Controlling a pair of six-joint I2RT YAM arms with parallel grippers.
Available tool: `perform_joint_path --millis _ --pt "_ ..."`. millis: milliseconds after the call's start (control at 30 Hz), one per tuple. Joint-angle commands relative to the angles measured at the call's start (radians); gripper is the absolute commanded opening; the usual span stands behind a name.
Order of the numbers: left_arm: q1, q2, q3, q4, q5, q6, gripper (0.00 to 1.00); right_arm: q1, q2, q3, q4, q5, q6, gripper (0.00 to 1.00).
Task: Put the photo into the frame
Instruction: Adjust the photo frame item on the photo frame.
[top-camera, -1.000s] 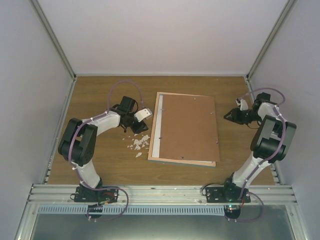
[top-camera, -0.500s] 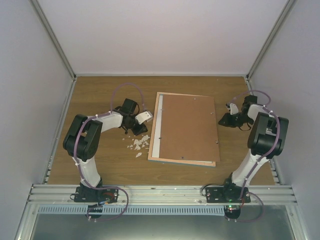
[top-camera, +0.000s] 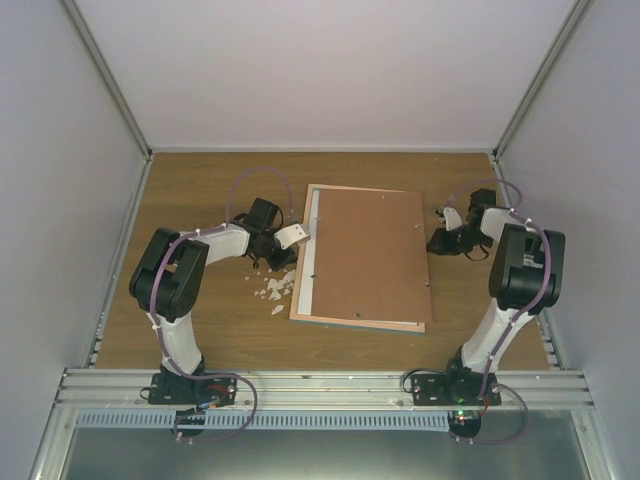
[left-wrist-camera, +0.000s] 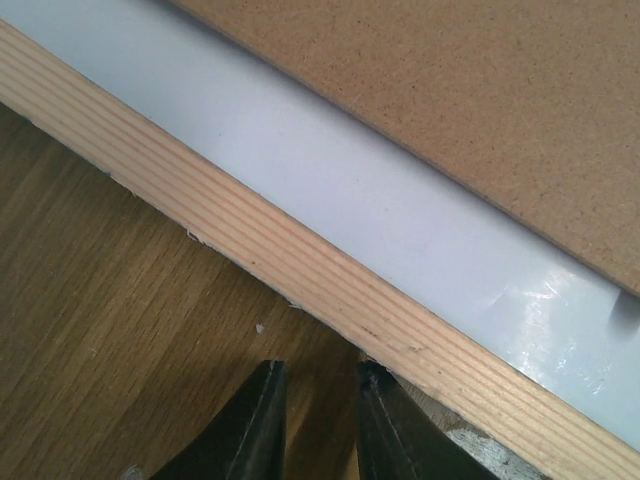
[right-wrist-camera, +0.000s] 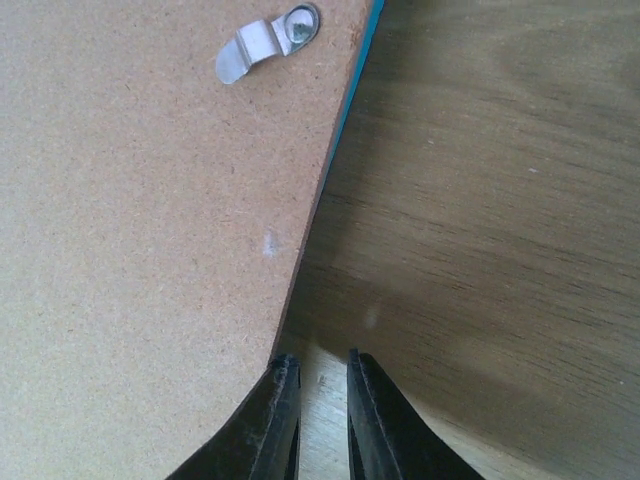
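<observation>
The photo shows in none of the views, so I cannot tell where it lies; it may be under the board or out of sight. As a paper print it would likely be light, limp and easy to crease, best taken by a bare edge or corner.

The frame (top-camera: 358, 324) lies face down in the middle of the table (top-camera: 200, 180), its long sides running from the near edge to the far edge. It looks stiff, flat and fairly light. Lying flush on the wood it gives little to get under, so the pale pine rim seems the place to take hold. A brown board (top-camera: 370, 255) covers its back: matte, grainy, thin and rigid. It sits shifted toward the right edge, baring a smooth, glossy pale strip (left-wrist-camera: 400, 220) along the left rim, perhaps a pane, which could scratch or crack. A small bent metal clip (right-wrist-camera: 265, 45) is pinned to the board, and a teal sliver shows beneath its edge.

The left gripper (left-wrist-camera: 318, 372) sits just beside the left rim, jaws narrow and holding nothing. The right gripper (right-wrist-camera: 320, 358) sits at the board's right edge, jaws likewise narrow and empty.

White scraps (top-camera: 275, 288) lie near the frame's left side
</observation>
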Motion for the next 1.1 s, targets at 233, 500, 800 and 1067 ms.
perform_joint_path --millis 233,500,800,1067 --pt "-0.047 0.052 -0.012 0.028 0.028 -0.007 0.23 0.066 -0.078 0.007 -0.103 -0.295 -0.024 0.13" --pt "-0.048 0.050 -0.020 0.032 0.034 -0.018 0.23 -0.027 -0.012 -0.011 -0.165 -0.343 0.013 0.12" --pt "-0.049 0.049 -0.032 0.038 0.043 -0.030 0.23 -0.194 0.019 -0.064 -0.194 -0.520 -0.010 0.18" --pt "-0.049 0.044 -0.033 0.035 0.035 -0.035 0.23 -0.222 0.029 -0.136 -0.126 -0.431 0.020 0.21"
